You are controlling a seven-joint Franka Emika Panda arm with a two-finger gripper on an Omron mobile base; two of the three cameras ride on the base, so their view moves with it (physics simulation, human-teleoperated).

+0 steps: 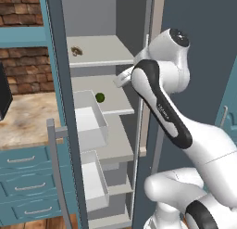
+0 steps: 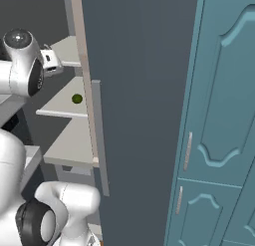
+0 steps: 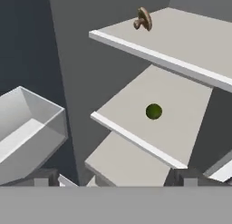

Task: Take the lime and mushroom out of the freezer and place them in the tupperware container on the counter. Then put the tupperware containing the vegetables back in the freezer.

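Note:
The freezer (image 1: 59, 61) stands open, its slate-blue door (image 2: 139, 90) swung out to the left. The mushroom (image 1: 76, 51) lies on the upper shelf and shows near the top of the hand view as mushroom (image 3: 143, 19). One shelf lower sits the lime (image 1: 100, 97), also seen as lime (image 2: 76, 98) and lime (image 3: 154, 111). My gripper (image 3: 115, 180) is open and holds nothing. It hovers at the shelves' front edge (image 1: 120, 79), to the right of the lime and short of it. The counter (image 1: 28, 117) lies left of the freezer. The tupperware container is out of view.
Two white bins (image 1: 90, 119) (image 1: 95, 179) are mounted on the inside of the open door; the upper one shows as a bin (image 3: 27, 132) in the hand view. A black toaster oven (image 1: 3, 98) sits at the counter's left. Teal cabinet doors (image 2: 224, 115) stand right of the freezer.

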